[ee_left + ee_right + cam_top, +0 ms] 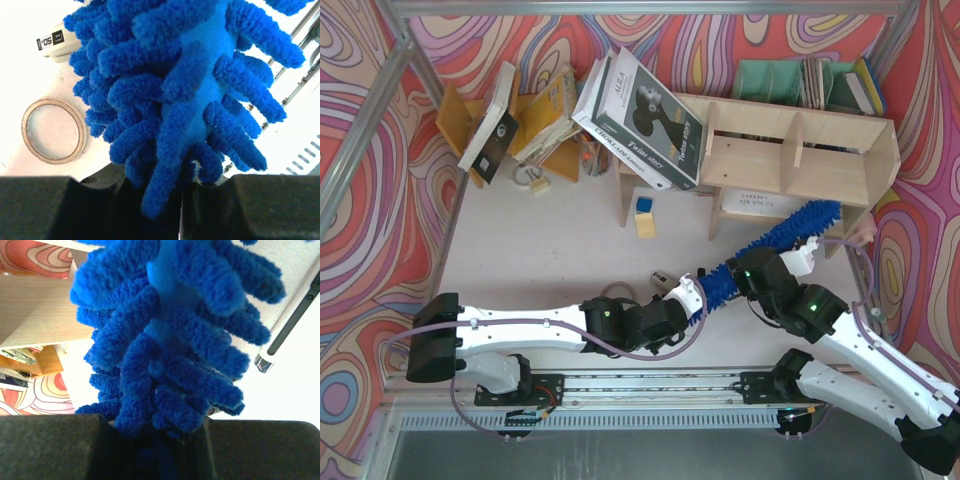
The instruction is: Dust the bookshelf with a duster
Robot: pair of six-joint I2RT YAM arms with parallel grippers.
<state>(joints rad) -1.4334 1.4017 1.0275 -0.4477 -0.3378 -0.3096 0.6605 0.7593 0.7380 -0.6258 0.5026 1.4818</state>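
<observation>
Arms: I count 2, both reaching in from the near edge and meeting at the near right of the table (pixel 540 250).
Duster (pixel 782 234): 1, bright blue & fluffy, lying diagonally from near-centre out to the far right. Its tip sits at the front of the lower tier, right end. I can't tell if it touches the wood.
L gripper (pixel 694 297): on the near end of the duster. In my L wrist view both fingers (pixel 270 205) are pressed in on the blue fluff (pixel 190 90), pinching it.
R gripper (pixel 762 268): just beside the L one, further along the duster. In the R wrist view the fluff (pixel 170 340) runs down between the 2 fingers (pixel 50 450), which are nipped on it.
Bookshelf (pixel 800 150): 1, pale ply, far right, 2 tiers. I count 2 upright dividers on the upper tier.
Big books (pixel 640 120): 2, tilted against the shelf's left end.
Book rack (pixel 545 125): 1, orange-brown, far left. The books in it are leaning & I can't count them.
File holder (pixel 770 78): 1, green, behind the shelf.
Blocks: 2, a blue one (pixel 643 203) & a pale one (pixel 645 224), touching, in front of the shelf's left end.
Tape ring (pixel 52 131): 1, flat on the table, left of the duster.
</observation>
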